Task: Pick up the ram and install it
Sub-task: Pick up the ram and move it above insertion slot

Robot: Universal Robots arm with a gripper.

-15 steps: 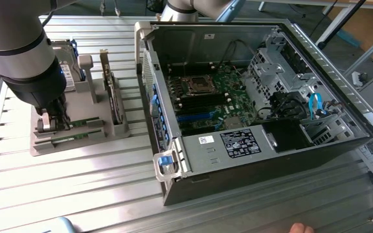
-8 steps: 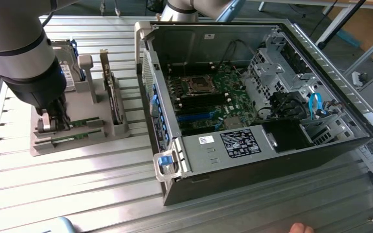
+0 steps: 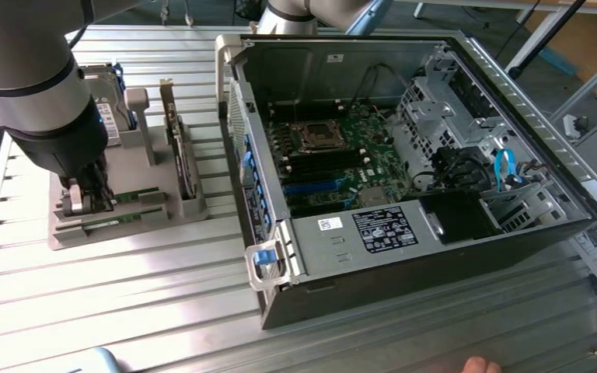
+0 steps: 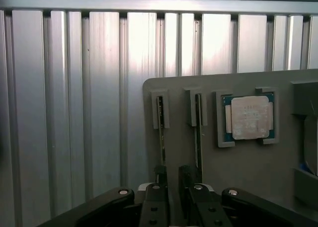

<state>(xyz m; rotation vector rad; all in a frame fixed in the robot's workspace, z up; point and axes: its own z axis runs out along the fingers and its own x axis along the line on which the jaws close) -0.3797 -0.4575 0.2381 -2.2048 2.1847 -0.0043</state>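
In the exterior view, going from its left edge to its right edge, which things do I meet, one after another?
The gripper → upright expansion card → processor socket → blue cable.

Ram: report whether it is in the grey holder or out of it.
In: the ram stick and its twin stand on edge in slots of the grey holder.
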